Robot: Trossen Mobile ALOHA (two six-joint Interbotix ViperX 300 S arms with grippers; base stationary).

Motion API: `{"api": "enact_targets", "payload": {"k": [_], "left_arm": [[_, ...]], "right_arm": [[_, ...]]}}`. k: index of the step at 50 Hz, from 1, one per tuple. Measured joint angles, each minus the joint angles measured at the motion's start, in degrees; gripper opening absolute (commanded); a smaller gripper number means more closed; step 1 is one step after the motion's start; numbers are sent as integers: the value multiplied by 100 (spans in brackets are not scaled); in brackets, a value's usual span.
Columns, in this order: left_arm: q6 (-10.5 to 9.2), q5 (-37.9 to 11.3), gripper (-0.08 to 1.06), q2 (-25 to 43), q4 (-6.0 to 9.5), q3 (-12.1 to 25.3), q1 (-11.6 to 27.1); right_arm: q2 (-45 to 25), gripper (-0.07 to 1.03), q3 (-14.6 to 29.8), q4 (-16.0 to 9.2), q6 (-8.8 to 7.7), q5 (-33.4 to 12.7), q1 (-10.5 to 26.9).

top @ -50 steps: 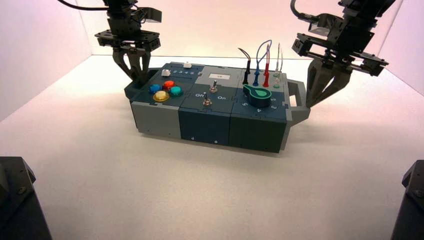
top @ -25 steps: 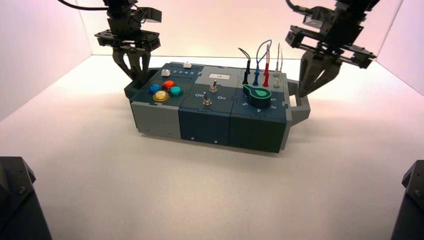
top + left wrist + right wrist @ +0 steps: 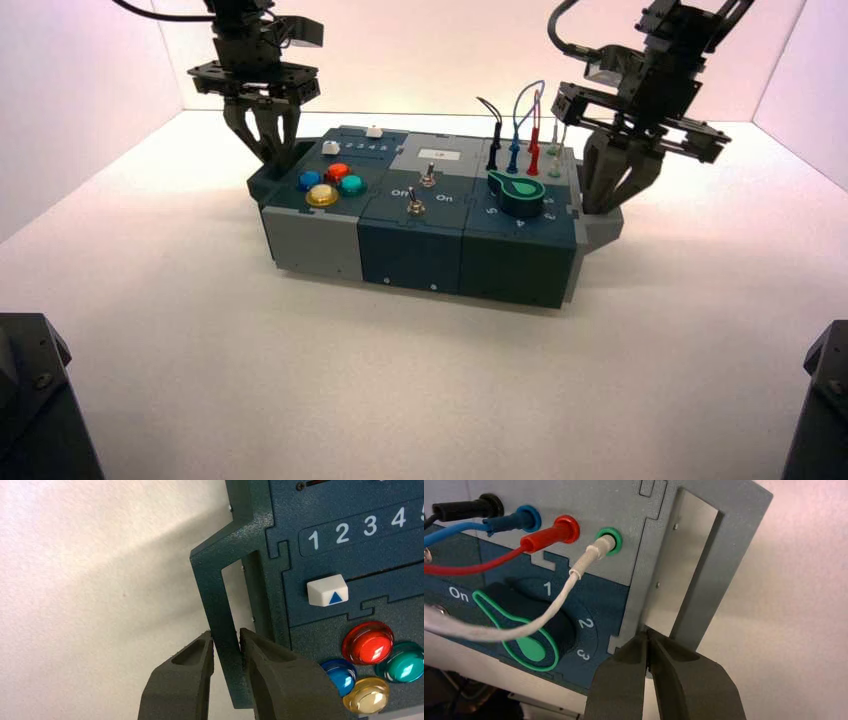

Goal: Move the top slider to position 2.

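The right gripper [image 3: 647, 631] has just moved in toward the box [image 3: 410, 250], and now its tips are down by the gap in the grey right handle [image 3: 724, 555]. It is closed up with nothing in it. The box looks like it has slid just a tiny bit too, so maybe the gripper bumped it, but I can't be sure from up here. The left gripper [image 3: 226, 635] has not moved. It is part-way open, with one finger on each side of the dark left handle [image 3: 216, 597], and it is squeezed tight. I think the two arms are getting ready to hold the box steady, and the slider job has not begun. The top slider [image 3: 374, 131] is the small white knob at the far left part of the box, behind the other white slider [image 3: 327, 590]. It is to the right of the left gripper and farther back, not touching it, and well apart from the right one.
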State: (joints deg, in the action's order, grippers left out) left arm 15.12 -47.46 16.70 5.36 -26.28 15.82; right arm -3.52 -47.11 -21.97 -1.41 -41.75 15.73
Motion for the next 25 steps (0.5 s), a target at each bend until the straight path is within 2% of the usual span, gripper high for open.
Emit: {"api": "enact_targets", "payload": {"k": [14,25], "left_arm": [[0,-62,-3,-114,-26,-176,229],[0,-70,-3,-299,-26,-492,343]], "right_arm": [[123,-2,-193,18,0,-229,-9],[299,-2,-325,35,0,-352,-18]]}}
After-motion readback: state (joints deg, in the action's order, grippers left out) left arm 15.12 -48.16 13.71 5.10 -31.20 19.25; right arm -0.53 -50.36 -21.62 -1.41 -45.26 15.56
